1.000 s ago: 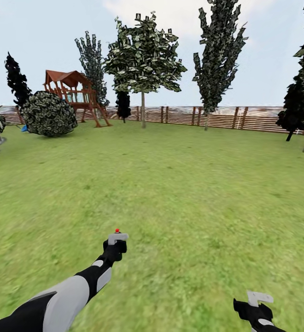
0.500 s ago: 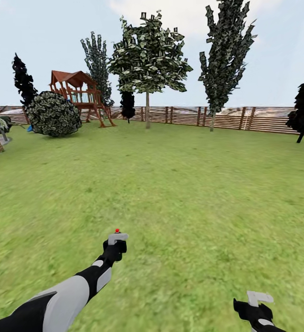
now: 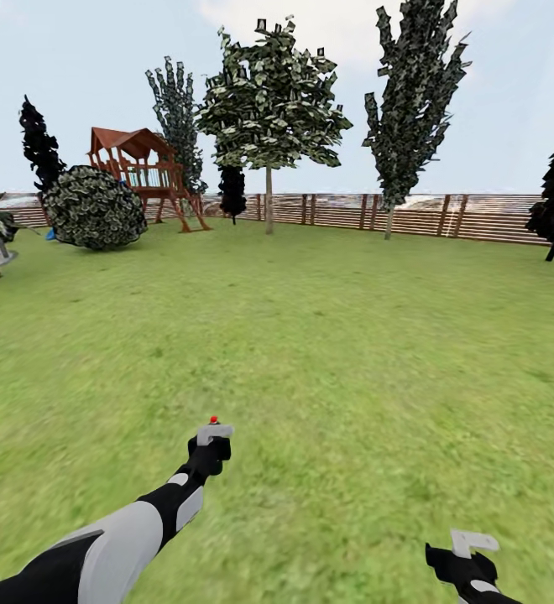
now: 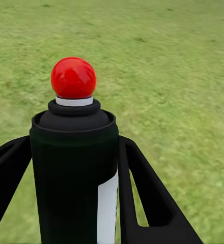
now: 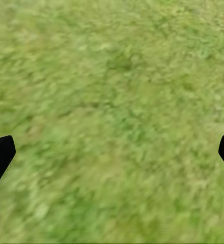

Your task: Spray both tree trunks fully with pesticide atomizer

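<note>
Black pesticide atomizer [image 4: 74,173], white label unreadable, clamped in left jaws; right jaws apart.

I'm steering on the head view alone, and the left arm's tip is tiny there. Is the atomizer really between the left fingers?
Observer: Yes. The left wrist view shows the pesticide atomizer upright, with the left fingers close against its sides.
Operator: Which end points outward?
Observer: Its red ball top, above a black body with a white stripe.
Operator: And the right?
Observer: The right gripper is wide open, with nothing but grass between its fingers.
</note>
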